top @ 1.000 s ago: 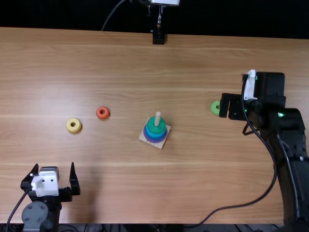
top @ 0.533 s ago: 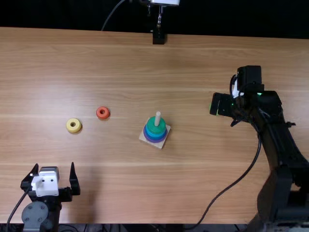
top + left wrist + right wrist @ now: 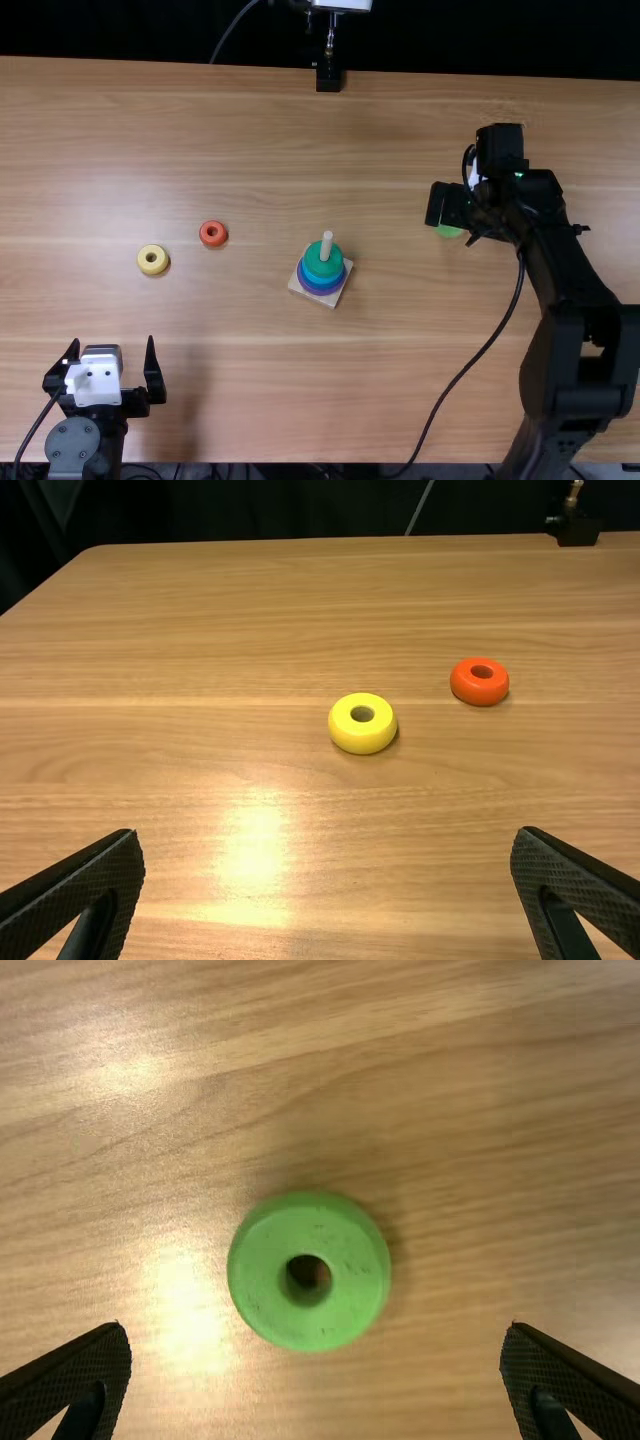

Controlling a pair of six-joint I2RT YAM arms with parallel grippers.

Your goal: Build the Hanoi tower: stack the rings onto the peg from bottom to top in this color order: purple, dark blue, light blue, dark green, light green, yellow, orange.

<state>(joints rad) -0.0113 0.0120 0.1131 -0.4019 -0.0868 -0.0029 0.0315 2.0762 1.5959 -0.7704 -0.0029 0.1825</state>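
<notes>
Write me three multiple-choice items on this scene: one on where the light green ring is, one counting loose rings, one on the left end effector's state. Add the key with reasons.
1. Where is the light green ring?
A. Around the peg
B. Under the wooden base
C. On the table, by the right end effector

2. How many rings lie loose?
A. Three
B. Five
C. One

3. How does the left end effector stand?
A. Shut, empty
B. Open, empty
C. Shut on a ring

Key:
1: C; the right wrist view shows it flat on the wood, between the spread fingers.
2: A; the yellow ring, the orange ring and the light green one lie off the peg.
3: B; its fingers stand wide apart with nothing between them.
</notes>
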